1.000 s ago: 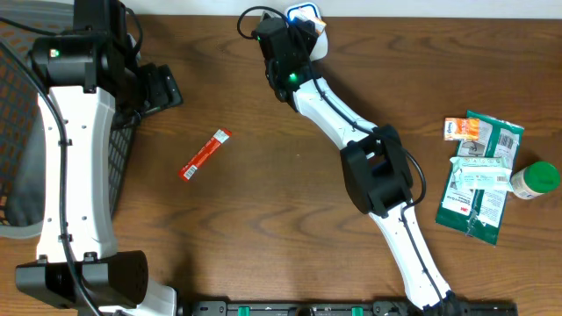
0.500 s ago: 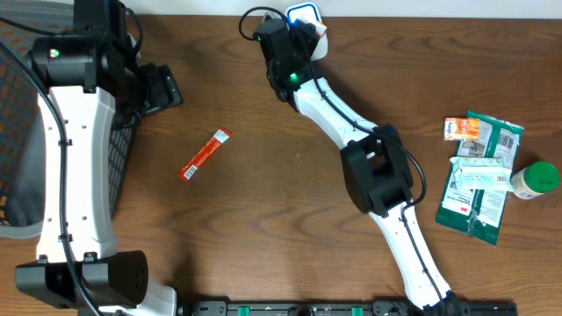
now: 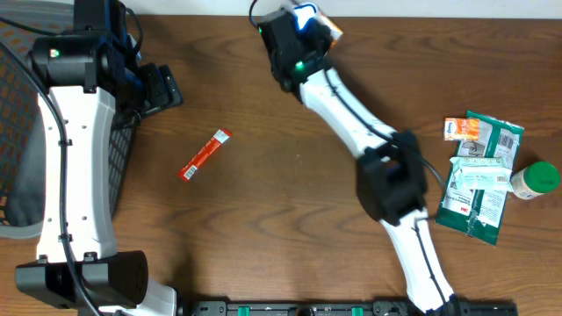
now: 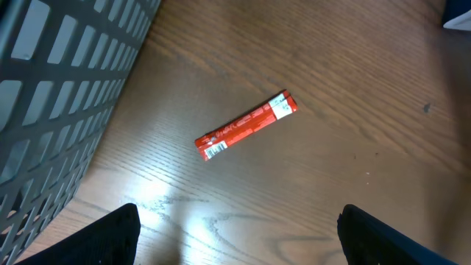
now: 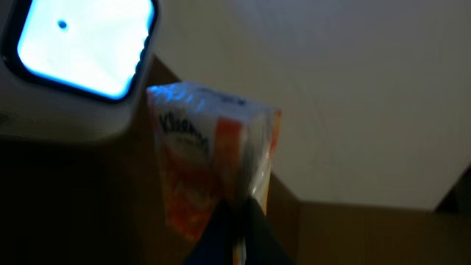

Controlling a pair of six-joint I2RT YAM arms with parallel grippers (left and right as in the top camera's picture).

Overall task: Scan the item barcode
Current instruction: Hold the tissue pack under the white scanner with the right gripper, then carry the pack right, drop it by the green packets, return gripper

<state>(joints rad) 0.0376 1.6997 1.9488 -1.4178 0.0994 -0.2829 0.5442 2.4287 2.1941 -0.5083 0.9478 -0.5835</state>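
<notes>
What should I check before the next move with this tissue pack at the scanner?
1. Right gripper shut on Kleenex pack: ok.
2. Scanner window lit: ok.
3. Pack held close beside the scanner window: ok.
4. Barcode facing the window: cannot tell, no barcode shows.
5. Left gripper open, apart from red stick packet: ok.

One red stick [image 3: 205, 154], two orange packs [image 5: 213, 158] [image 3: 463, 129], two green pouches [image 3: 497, 138] [image 3: 470, 200] (adjoining), one bottle [image 3: 534, 179]
</notes>
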